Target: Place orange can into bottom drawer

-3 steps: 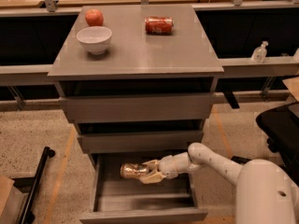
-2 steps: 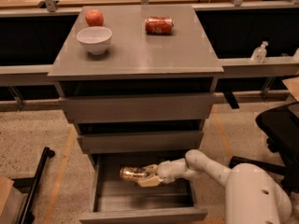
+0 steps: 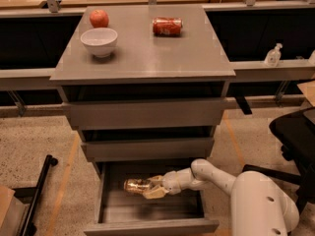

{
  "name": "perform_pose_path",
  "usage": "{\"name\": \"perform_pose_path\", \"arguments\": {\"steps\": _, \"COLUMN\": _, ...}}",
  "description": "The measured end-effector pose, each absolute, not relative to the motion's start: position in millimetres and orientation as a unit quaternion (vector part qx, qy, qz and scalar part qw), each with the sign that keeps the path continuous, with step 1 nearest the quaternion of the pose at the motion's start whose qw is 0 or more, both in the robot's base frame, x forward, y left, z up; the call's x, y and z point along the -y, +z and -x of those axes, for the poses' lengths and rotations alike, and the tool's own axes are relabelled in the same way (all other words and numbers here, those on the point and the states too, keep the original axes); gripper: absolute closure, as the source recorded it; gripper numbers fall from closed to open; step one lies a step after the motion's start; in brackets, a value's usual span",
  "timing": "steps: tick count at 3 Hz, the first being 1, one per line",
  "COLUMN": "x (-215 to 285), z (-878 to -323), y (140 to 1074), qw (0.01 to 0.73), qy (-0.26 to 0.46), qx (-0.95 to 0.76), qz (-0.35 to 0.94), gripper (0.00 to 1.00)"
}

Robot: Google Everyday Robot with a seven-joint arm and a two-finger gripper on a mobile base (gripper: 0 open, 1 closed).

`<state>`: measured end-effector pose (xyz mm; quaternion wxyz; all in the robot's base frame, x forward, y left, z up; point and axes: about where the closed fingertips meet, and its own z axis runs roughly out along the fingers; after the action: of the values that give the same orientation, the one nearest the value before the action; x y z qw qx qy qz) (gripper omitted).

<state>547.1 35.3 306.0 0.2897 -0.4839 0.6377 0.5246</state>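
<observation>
The bottom drawer (image 3: pixel 147 225) of the grey cabinet is pulled open. My gripper (image 3: pixel 150 188) reaches into it from the right, low over the drawer floor. It is shut on the orange can (image 3: pixel 135 185), which lies on its side between the fingers with its end pointing left. The can has a mottled brownish-orange and cream label. My white arm (image 3: pixel 211 173) runs from the lower right into the drawer.
On the cabinet top (image 3: pixel 142 53) lie a solid red-orange can (image 3: pixel 167 26) on its side, a white bowl (image 3: pixel 99 41) and a red apple (image 3: pixel 99 18). The two upper drawers are shut. A black chair (image 3: pixel 295 132) stands to the right, a black bar (image 3: pixel 39 191) to the left.
My gripper has moved a little to the left and down inside the open drawer, still holding the can. The arm has stretched further in.
</observation>
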Motion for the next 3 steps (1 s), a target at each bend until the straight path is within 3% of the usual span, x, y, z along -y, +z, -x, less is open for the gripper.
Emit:
{"name": "perform_pose_path", "arguments": {"steps": 1, "x": -44, "z": -549, "y": 289, "qw": 0.261, "qy": 0.512, "qx": -0.646, "qz": 0.502, "gripper": 1.0}}
{"name": "perform_pose_path", "arguments": {"steps": 3, "x": -47, "z": -544, "y": 238, "qw": 0.219, "qy": 0.513, "qx": -0.667, "qz": 0.495, "gripper": 0.59}}
